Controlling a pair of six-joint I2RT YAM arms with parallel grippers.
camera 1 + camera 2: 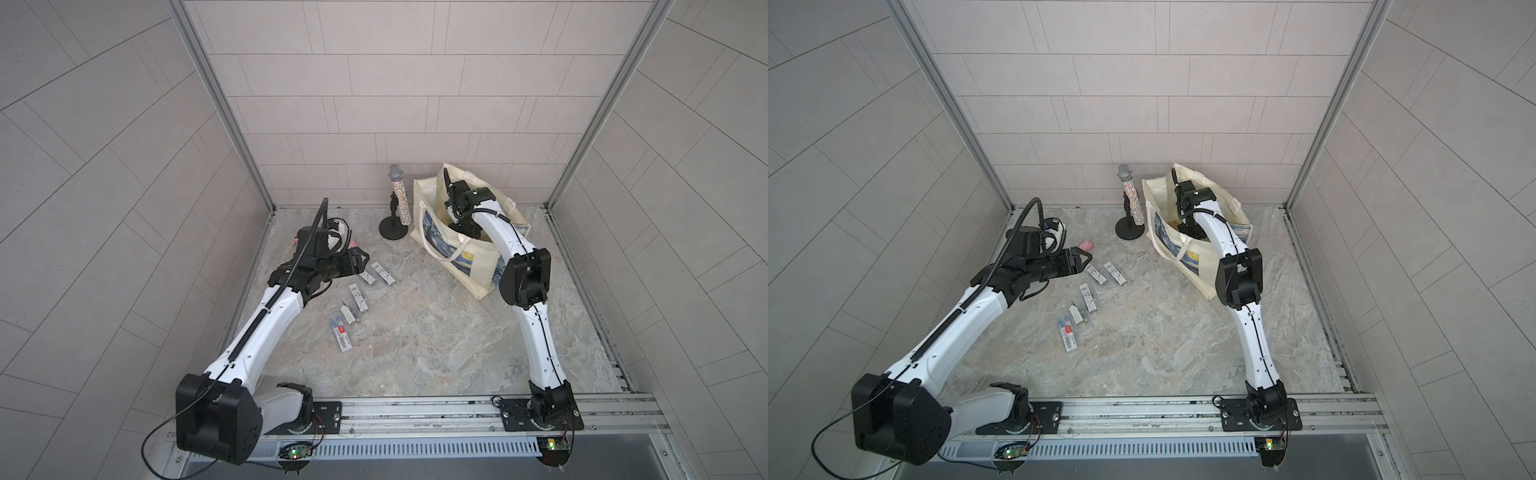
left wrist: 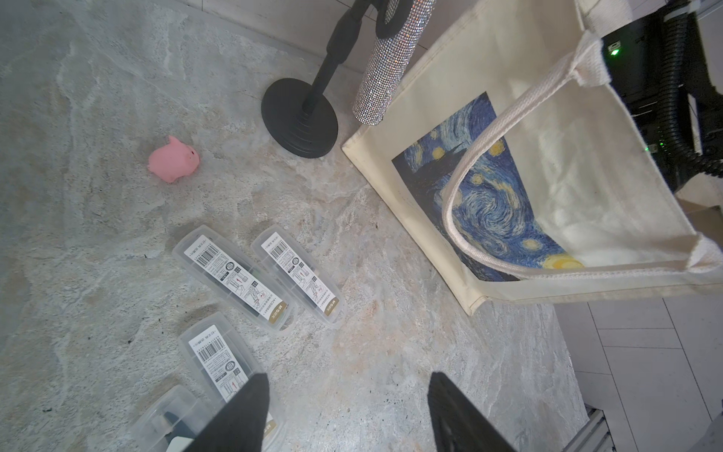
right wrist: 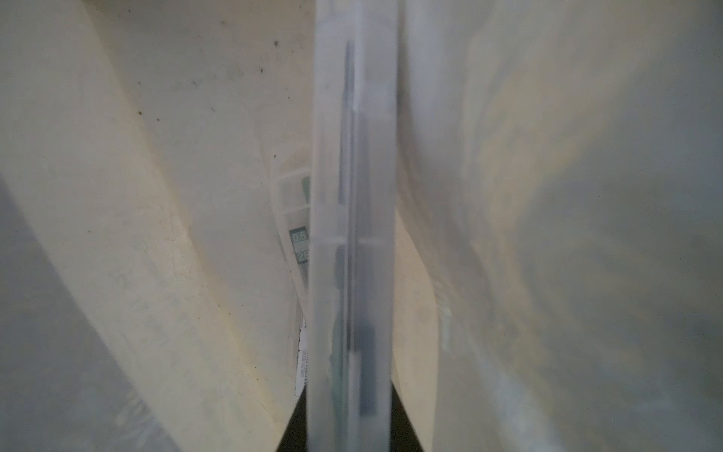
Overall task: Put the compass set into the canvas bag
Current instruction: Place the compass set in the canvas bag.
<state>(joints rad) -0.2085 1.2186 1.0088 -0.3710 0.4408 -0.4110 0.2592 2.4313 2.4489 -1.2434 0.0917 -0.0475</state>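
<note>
here, compass set (image 3: 352, 235) edge-on in right pincer (image 3: 350, 438), long axis into canvas bag (image 1: 471, 274)

microphone stand (image 1: 392, 229) left of canvas bag (image 1: 469, 274) | compass sets (image 1: 360, 297) on table (image 1: 436, 340), front-left of bag

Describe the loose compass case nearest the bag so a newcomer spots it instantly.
Find the canvas bag standing at the back on the right arm's side, beside the microphone stand. Left of it, clear cases lie scattered on the marble table. The compass case is in the rearmost side-by-side pair, the one nearer the bag.
</note>
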